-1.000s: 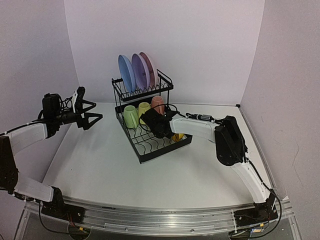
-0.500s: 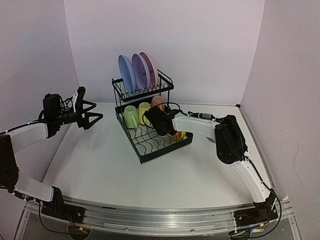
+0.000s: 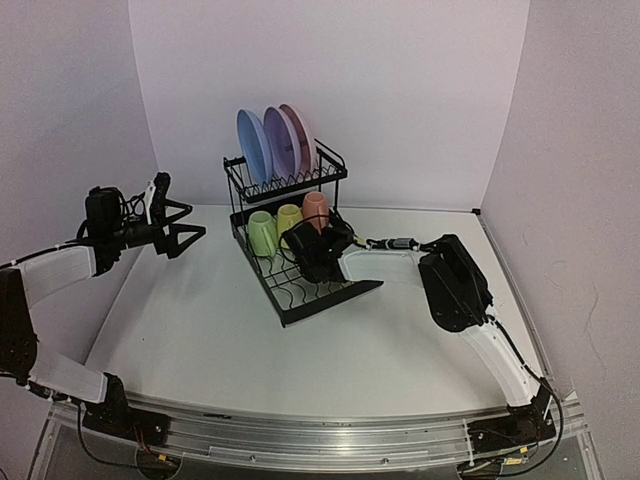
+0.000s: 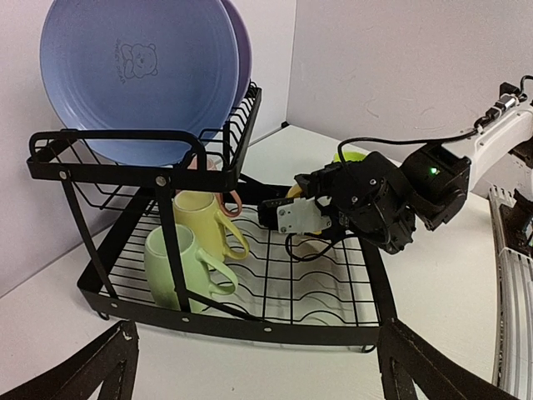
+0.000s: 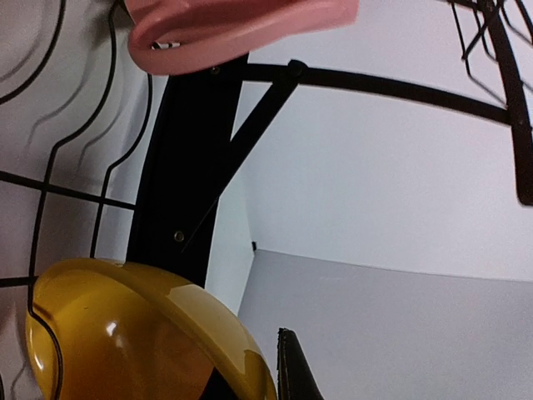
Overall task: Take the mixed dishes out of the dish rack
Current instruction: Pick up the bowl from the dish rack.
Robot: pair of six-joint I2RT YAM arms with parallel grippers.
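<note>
The black wire dish rack [image 3: 322,304] stands mid-table. Blue [image 3: 253,145], purple [image 3: 277,140] and pink [image 3: 300,128] plates stand upright on its upper shelf. Light green [image 3: 262,232], yellow [image 3: 289,218] and pink [image 3: 316,208] mugs sit in the tray. My right gripper [image 3: 305,248] reaches into the tray and is shut on the rim of the yellow bowl [image 5: 125,333], which still lies among the wires. A green bowl [image 4: 350,156] peeks out behind that arm. The blue bowl is hidden. My left gripper [image 3: 188,236] is open and empty, in the air left of the rack.
White walls enclose the table at the back and on both sides. The right arm [image 3: 455,285] stretches across the table right of the rack. A metal rail [image 3: 320,435] runs along the near edge.
</note>
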